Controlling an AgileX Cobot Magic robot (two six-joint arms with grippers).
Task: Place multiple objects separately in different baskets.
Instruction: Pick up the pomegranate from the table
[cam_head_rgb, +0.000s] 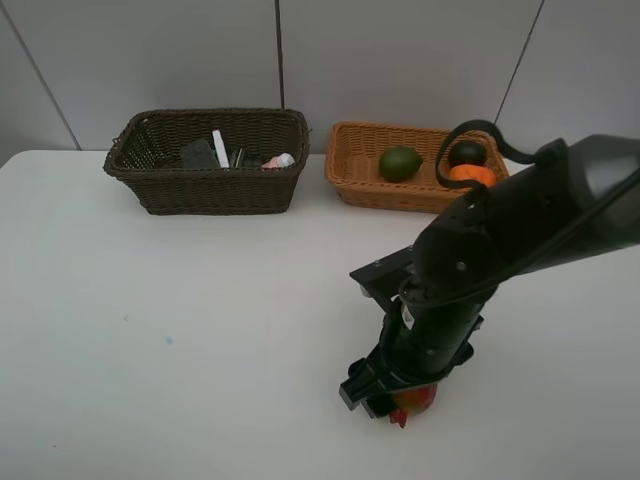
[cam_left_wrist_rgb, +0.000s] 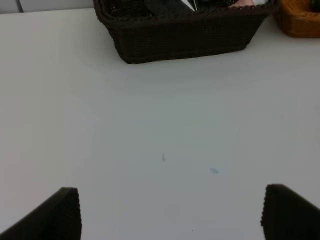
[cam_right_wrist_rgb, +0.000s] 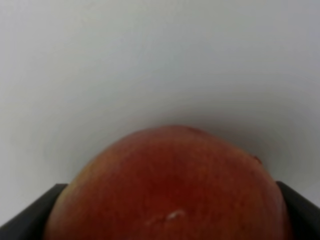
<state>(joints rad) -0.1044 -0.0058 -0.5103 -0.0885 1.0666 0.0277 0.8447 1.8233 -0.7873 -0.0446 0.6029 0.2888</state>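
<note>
Straddling the pomegranate (cam_right_wrist_rgb: 170, 187) on the tabletop (cam_head_rgb: 200, 330), the right end effector (cam_head_rgb: 395, 398) seems pressed on it; next: lift toward the tan basket (cam_head_rgb: 352, 172). Left end effector (cam_left_wrist_rgb: 170, 212) spread, idle.

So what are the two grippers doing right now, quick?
Left gripper: open, holding nothing, over bare table.
Right gripper: around the red pomegranate, one finger on each side; a firm hold cannot be told.

Bright, even, diffuse light; soft shadow under the red pomegranate (cam_right_wrist_rgb: 170, 187), blurred from closeness at six o'clock; the overhead view is sharp, glare-free
</note>
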